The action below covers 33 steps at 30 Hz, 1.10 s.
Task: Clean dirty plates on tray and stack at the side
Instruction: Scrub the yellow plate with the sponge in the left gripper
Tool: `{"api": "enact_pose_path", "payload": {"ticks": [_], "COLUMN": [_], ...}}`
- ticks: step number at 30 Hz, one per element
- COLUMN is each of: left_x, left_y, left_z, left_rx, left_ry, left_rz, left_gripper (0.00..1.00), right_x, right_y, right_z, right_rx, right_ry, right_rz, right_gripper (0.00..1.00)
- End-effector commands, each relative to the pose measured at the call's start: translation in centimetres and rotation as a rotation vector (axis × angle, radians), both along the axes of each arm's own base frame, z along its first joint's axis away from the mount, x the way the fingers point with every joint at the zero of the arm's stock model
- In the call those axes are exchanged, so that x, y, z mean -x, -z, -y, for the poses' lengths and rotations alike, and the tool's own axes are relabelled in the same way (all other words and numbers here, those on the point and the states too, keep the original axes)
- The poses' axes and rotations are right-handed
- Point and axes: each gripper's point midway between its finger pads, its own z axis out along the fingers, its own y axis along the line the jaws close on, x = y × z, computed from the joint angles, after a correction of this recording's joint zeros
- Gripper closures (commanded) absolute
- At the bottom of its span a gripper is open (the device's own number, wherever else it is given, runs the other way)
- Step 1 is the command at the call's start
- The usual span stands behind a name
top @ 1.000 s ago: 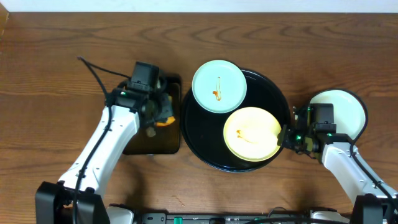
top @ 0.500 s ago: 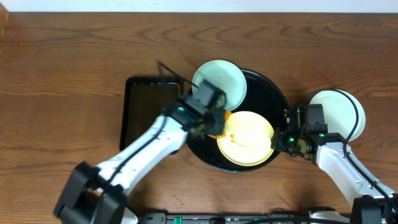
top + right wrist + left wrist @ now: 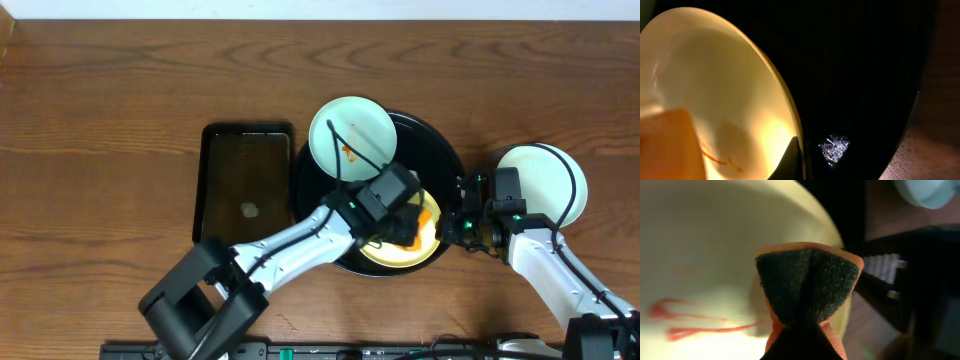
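— As you stood by the worktop (image 3: 120, 100), what did you note of the left jaws?

— Pressed together on a sponge (image 3: 807, 287), orange with a dark scouring face, pinched at its fold. The yellow plate (image 3: 705, 85) lies directly under those jaws. Whether the sponge touches it, I cannot tell. Thin orange-red sauce lines (image 3: 690, 325) mark the plate just beside the sponge.

— And the right jaws?

— Closed on that same plate's rim, on the side nearest the right arm. The plate sits inside the round black tray (image 3: 445, 150).

— The remaining plates?

— One aqua plate (image 3: 350, 125), sauce-marked, lies beyond the left jaws, partly over the tray's rim. A pale plate (image 3: 545, 175) rests on the worktop just behind the right jaws, outside the tray. A rectangular dark tray (image 3: 245, 185) lies well apart from both pairs of jaws, on the left arm's side.
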Motion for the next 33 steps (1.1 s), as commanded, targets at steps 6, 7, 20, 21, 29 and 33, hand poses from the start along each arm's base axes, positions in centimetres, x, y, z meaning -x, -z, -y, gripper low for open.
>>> {"api": "enact_pose_path", "payload": {"ticks": [6,7,20,21,29,33], "left_x": [1.1,1.1,1.4,1.4,-1.0,-2.3], "left_y": [0.3,0.3,3.4,3.8,5.3,5.4], "left_z": [0.8,0.8,0.4,0.3,-3.1,-4.4], "left_rx": [0.020,0.020,-0.040,-0.047,-0.186,-0.197], "left_ry": [-0.018,-0.019,-0.029,-0.029,-0.071,-0.110], "left_rz": [-0.058,-0.057,-0.107,-0.111,-0.023,-0.035], "left_gripper": [0.92,0.92,0.92,0.92,0.92,0.92], "right_x": [0.2,0.2,0.2,0.2,0.5,0.7], "right_y": [-0.2,-0.2,-0.2,-0.2,-0.1,0.0], "right_z": [-0.2,-0.2,-0.2,-0.2,-0.2,0.1], "right_rx": [-0.005,-0.005,-0.005,-0.005,-0.002,0.012], "right_ry": [0.003,0.002,0.002,0.002,0.003,0.008], "right_rz": [0.001,0.001,0.000,-0.001,-0.015,-0.022], "right_gripper": [0.99,0.99,0.99,0.99,0.99,0.99]}}
